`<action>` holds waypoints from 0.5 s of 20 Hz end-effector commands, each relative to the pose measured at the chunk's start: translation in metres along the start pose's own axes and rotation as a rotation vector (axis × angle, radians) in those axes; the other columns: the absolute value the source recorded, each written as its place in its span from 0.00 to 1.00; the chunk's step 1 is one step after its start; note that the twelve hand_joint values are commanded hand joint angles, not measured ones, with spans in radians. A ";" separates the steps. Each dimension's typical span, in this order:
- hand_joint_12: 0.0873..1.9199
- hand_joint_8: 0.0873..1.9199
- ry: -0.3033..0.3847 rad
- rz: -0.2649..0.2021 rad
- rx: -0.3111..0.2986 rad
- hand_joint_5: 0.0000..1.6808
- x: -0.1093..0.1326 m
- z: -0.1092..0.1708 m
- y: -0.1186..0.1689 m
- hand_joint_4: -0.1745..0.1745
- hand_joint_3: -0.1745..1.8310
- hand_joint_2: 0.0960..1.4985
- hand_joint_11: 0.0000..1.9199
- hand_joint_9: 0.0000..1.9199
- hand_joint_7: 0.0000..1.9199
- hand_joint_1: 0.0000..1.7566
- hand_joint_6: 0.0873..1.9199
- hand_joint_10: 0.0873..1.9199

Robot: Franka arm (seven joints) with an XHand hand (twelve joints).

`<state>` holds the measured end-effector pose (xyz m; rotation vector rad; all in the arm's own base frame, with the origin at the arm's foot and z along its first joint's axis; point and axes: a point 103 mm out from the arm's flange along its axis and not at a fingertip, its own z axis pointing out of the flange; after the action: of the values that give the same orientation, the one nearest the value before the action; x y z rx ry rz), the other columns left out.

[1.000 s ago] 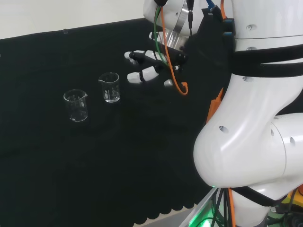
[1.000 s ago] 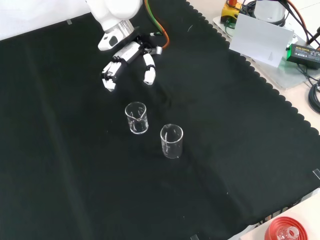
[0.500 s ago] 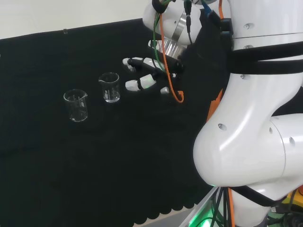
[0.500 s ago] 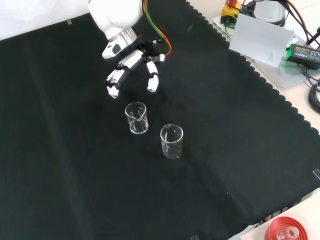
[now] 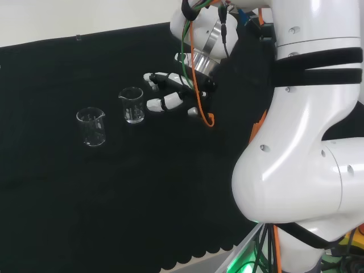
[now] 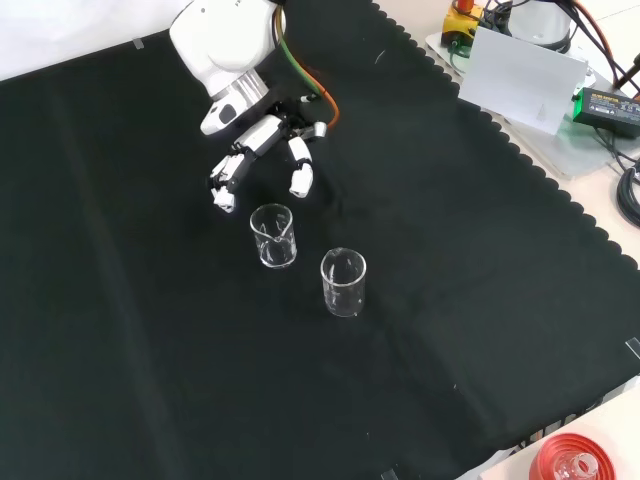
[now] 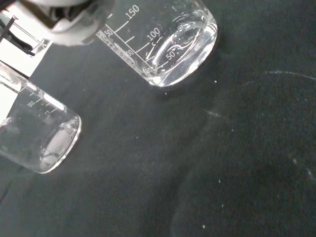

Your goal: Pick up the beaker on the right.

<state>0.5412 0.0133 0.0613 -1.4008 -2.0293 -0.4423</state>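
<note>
Glass beaker (image 6: 273,236) stands just beside the spread robot hand (image 6: 262,145).

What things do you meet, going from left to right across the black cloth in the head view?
Clear glass beaker with a spout → second clear glass beaker → black and white hand → big white arm links.

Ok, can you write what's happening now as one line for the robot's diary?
hand: open, beside right beaker, not touching | left beaker: standing on cloth | nothing lifted yet
</note>
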 end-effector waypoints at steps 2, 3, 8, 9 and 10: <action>0.56 0.32 0.056 -0.019 -0.018 0.12 0.001 0.004 0.008 0.27 0.41 0.29 0.00 0.18 0.10 0.47 0.00 0.32; 0.57 0.32 0.059 -0.021 -0.018 0.12 0.002 0.005 0.009 0.26 0.42 0.29 0.00 0.18 0.11 0.47 0.00 0.32; 0.57 0.33 0.076 -0.030 -0.012 0.13 0.004 0.012 0.014 0.25 0.43 0.28 0.00 0.19 0.11 0.47 0.00 0.32; 0.57 0.33 0.081 -0.033 -0.015 0.13 0.004 0.014 0.015 0.25 0.43 0.28 0.00 0.19 0.11 0.47 0.00 0.32; 0.58 0.32 0.087 -0.034 -0.018 0.13 0.004 0.015 0.016 0.25 0.43 0.28 0.00 0.18 0.11 0.47 0.00 0.31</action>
<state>0.5490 0.0259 0.0541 -1.3496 -1.9958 -0.5077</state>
